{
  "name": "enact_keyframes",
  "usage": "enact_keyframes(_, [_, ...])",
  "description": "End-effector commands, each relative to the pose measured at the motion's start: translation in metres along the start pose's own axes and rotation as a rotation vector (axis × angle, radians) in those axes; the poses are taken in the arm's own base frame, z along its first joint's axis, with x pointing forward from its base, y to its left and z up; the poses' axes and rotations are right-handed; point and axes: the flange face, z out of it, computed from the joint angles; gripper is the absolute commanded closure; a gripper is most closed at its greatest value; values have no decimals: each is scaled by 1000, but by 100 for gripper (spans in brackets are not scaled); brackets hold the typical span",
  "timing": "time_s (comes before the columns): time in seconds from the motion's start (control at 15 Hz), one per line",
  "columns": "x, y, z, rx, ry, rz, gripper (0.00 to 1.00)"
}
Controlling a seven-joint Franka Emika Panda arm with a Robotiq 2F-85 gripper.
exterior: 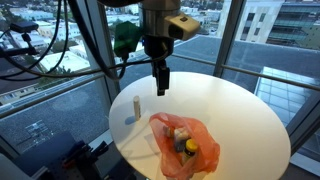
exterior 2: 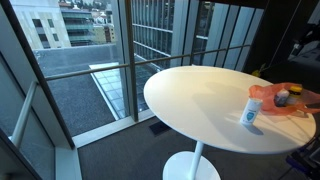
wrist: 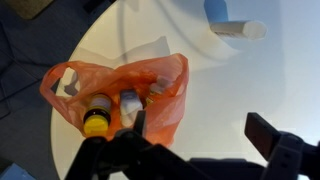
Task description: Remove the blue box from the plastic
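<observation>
Inspection found the blue box (wrist: 129, 101) inside the orange plastic bag (wrist: 168, 78) on the table (exterior: 240, 110); I judged it light, rigid, best pinched across its narrow sides, gripper (exterior: 162, 86) fingers spread, empty.

The hand (exterior: 161, 88) is black and narrow, with two slim dark fingers (wrist: 275, 140); in the wrist view they appear as blurred black blocks; above it in an exterior view sit a pale yellowish camera box (exterior: 184, 27) and a green wrist piece (exterior: 125, 38).
</observation>
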Motion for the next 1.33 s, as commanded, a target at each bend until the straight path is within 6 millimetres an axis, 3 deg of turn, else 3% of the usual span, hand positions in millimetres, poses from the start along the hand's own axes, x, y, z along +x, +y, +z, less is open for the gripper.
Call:
enact_keyframes(0.0, [24,7,6,-28,2,92,0])
enact_keyframes(0.2, [23,7,-2,10,-26,96,0])
enact_keyframes(0.27, [20,8,13,-10,-13,84,0])
enact_keyframes(0.67, [22,8,6,-5,-15,87,0])
enact_keyframes(1.27, [37,25,38,-45,13,142,0])
